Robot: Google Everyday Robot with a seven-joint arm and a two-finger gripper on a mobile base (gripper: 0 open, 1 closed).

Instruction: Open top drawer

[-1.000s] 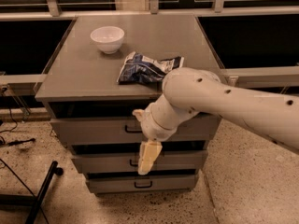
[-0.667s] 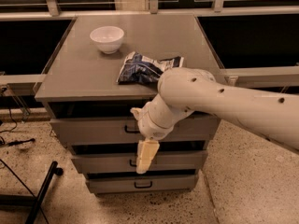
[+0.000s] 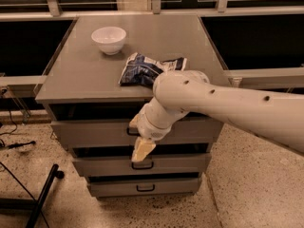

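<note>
The top drawer [image 3: 90, 133] is the widest grey front, just under the cabinet's top, with a dark gap above it. Its small black handle [image 3: 131, 132] shows only at its left end, since my wrist covers the rest. My gripper [image 3: 142, 151] hangs downward in front of the cabinet. Its cream tip sits at the top drawer's lower edge, just above the middle drawer's handle [image 3: 142, 165]. My white arm [image 3: 228, 106] reaches in from the right.
A white bowl [image 3: 109, 39] and a dark blue chip bag [image 3: 145, 68] lie on the grey cabinet top [image 3: 76, 80]. The bottom drawer [image 3: 145, 187] is below. A black stand leg [image 3: 42, 194] crosses the floor at left. Railings run behind.
My gripper has shifted slightly left and down, its fingers partly closing near the top drawer's lower edge. The drawers have not moved.
</note>
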